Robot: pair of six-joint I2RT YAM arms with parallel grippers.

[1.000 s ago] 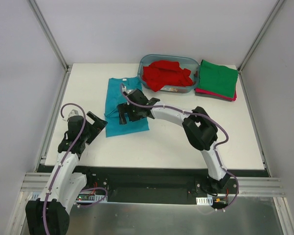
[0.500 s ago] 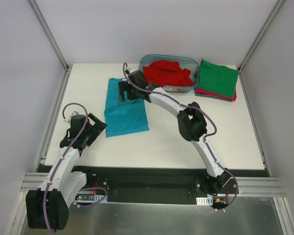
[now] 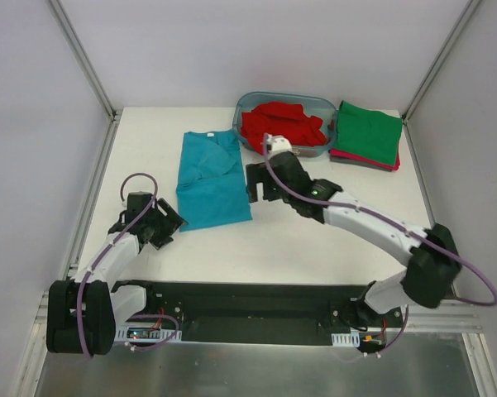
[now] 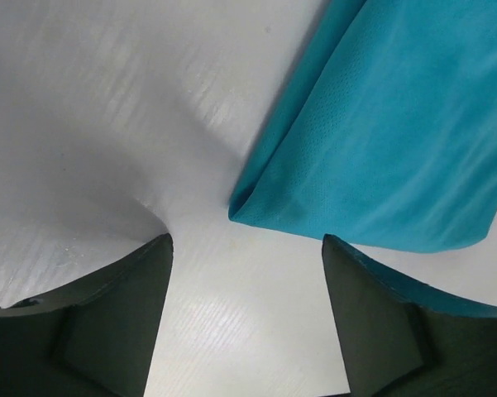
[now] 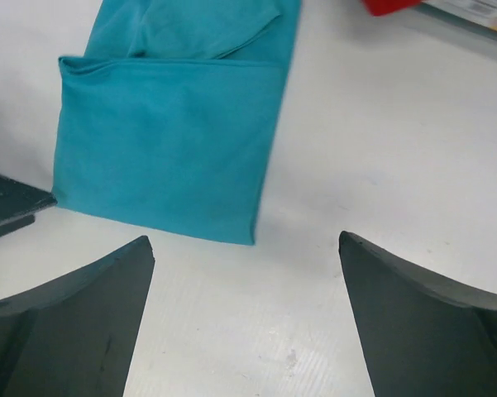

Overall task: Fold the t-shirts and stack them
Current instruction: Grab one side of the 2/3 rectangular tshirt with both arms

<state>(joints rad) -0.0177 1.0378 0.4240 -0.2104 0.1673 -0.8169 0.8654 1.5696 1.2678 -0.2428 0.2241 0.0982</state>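
A teal-blue t-shirt (image 3: 211, 178) lies folded lengthwise on the white table, collar at the far end. My left gripper (image 3: 167, 225) stands open just off its near left corner; in the left wrist view that corner (image 4: 397, 141) lies beyond the gripper (image 4: 246, 241), with bare table between the fingers. My right gripper (image 3: 260, 184) hangs open beside the shirt's right edge, empty; its wrist view shows the gripper (image 5: 244, 240) over bare table, near the shirt's (image 5: 174, 141) near right corner. A red t-shirt (image 3: 281, 124) lies crumpled in the tub. A folded green t-shirt (image 3: 368, 132) rests on a magenta one (image 3: 360, 160).
The clear blue-tinted tub (image 3: 314, 103) stands at the back, right of centre, with the folded stack against its right side. Metal frame posts rise at the table's back corners. White walls close in left and right.
My right gripper left the teal shirt's far part and swung right and upward, off the cloth. The left gripper drew back slightly toward the near edge and its jaws narrowed a little.
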